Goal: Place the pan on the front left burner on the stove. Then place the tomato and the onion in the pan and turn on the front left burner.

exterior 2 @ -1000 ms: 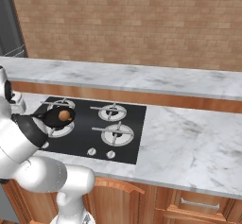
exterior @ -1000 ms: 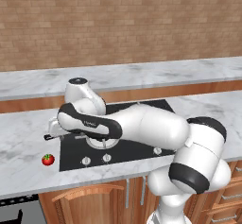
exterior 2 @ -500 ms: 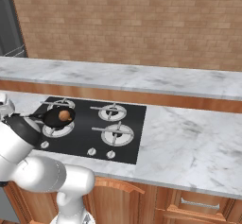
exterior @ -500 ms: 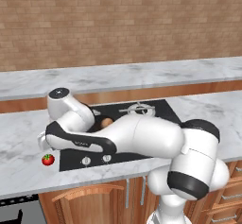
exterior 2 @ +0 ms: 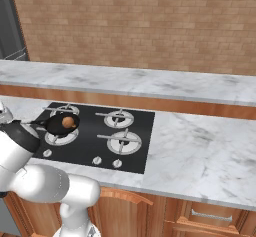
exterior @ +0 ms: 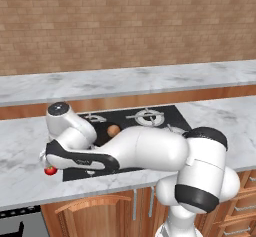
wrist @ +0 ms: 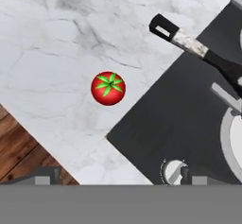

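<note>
Swinging left since a second ago, the arm now hangs over the tomato, which sits on the counter just off the stove corner, at nine o'clock. Jaws spread wide, empty, ready to descend. Onion already lies in the pan.

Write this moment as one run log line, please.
gripper: open, above tomato | tomato: on counter, beside stove | onion: in pan | pan: on front left burner

Arm lower, nearer the tomato
</note>
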Tool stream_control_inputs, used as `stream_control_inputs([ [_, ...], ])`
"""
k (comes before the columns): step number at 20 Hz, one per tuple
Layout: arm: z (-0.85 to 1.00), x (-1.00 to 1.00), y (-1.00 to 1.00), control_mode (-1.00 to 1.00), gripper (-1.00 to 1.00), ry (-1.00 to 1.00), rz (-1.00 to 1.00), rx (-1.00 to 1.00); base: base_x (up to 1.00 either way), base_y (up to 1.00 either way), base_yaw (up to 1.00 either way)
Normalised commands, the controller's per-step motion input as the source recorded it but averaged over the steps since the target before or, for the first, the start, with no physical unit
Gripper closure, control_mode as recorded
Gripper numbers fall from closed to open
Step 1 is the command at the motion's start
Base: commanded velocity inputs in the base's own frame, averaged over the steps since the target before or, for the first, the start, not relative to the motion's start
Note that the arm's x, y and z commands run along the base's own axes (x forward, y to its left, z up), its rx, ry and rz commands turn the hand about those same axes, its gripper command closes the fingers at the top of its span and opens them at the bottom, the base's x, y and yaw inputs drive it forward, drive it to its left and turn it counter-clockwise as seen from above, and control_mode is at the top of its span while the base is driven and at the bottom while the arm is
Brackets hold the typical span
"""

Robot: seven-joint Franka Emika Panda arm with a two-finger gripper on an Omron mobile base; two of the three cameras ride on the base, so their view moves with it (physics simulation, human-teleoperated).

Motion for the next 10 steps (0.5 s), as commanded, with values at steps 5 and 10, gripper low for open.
stream_control_inputs([
  [5, -0.26, 0.00, 0.00, -1.00, -1.00, 0.00, 0.13, 0.00, 0.00, 0.00, 0.00],
  [10, -0.18, 0.00, 0.03, -1.00, -1.00, 0.00, 0.10, 0.03, 0.00, 0.00, 0.00],
])
